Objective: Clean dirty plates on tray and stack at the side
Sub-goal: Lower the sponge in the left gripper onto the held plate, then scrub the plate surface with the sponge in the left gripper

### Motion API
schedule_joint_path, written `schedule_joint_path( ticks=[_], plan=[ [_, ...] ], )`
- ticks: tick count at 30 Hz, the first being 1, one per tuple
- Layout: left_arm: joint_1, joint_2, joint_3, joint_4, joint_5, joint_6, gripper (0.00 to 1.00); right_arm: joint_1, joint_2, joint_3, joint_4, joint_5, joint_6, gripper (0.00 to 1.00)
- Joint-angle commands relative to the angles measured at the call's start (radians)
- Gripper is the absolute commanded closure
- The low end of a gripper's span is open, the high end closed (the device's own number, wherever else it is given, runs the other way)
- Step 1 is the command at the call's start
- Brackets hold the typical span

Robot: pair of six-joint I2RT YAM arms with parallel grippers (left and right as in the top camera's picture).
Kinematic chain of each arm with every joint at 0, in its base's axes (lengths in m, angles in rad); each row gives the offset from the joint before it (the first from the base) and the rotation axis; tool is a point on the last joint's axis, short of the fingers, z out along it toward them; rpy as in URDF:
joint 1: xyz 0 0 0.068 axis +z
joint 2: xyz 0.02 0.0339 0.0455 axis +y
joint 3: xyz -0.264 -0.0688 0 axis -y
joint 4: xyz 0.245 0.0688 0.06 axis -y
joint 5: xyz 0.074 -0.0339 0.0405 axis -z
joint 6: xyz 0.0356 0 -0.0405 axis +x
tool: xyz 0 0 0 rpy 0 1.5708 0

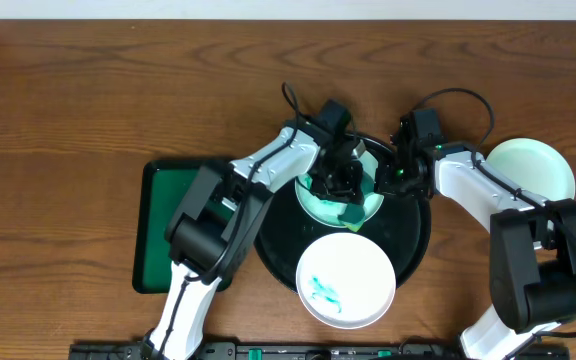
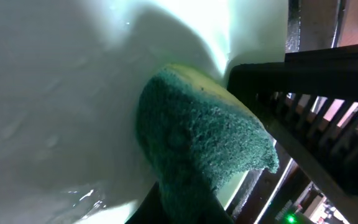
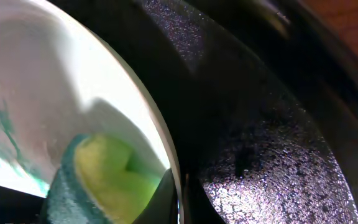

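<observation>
Wood grain runs left to right across the brown bench [image 1: 88, 90] in the overhead view, with a pale strip [image 1: 268, 8] along its far edge. The black tray [image 1: 413, 232] sits mid-bench, a dark-green rectangular tray [image 1: 163, 200] just beside it on my left. A white plate [image 1: 358, 265] with teal smears [image 1: 323, 290] lies at the tray's near side, overhanging the rim. A mint plate [image 1: 314, 206] lies at the far side, under both my arms. A second mint plate [image 1: 533, 170] rests on bare wood to my right, apart from the tray. My left end effector [image 1: 338, 180] is clamped on a sponge [image 1: 353, 215]. My right end effector [image 1: 396, 172] is closed at the mint plate's right rim.

My left wrist camera shows the sponge's green scouring face turned up to it, the yellow side toward the glossy plate.

My right wrist camera shows the tray's speckled black floor and the plate's rim running down into my closed fingers, which seem to pinch it. Teal streaks mark the plate beside the sponge's yellow side.
</observation>
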Motion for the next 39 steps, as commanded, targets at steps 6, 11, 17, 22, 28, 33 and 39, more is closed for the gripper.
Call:
schedule_joint_path(
  ticks=[6, 11, 17, 22, 28, 33, 39],
  plan=[
    [0.079, 0.051, 0.002, -0.101, -0.405, -0.025, 0.93, 0.017, 0.03, 0.001, -0.016, -0.045, 0.023, 0.99],
    [0.127, 0.051, 0.002, -0.22, -0.745, -0.049, 0.93, 0.017, 0.03, 0.001, -0.017, -0.045, 0.023, 0.99],
    [0.137, 0.051, 0.002, -0.299, -0.916, -0.084, 0.93, 0.016, 0.03, 0.001, -0.015, -0.045, 0.023, 0.99],
    [0.109, 0.051, 0.002, -0.302, -0.725, -0.053, 0.93, 0.016, 0.03, 0.001, -0.016, -0.045, 0.023, 0.98],
    [0.018, 0.051, 0.002, -0.265, -0.399, 0.013, 0.93, 0.016, 0.03, 0.001, -0.012, -0.044, 0.023, 0.99],
    [-0.075, 0.052, 0.002, -0.157, -0.225, 0.036, 0.93, 0.016, 0.03, 0.001, -0.012, -0.045, 0.018, 0.99],
    [-0.137, 0.053, 0.002, -0.047, -0.155, 0.01, 0.93, 0.016, 0.03, 0.001, -0.019, -0.045, 0.014, 0.99]
  ],
)
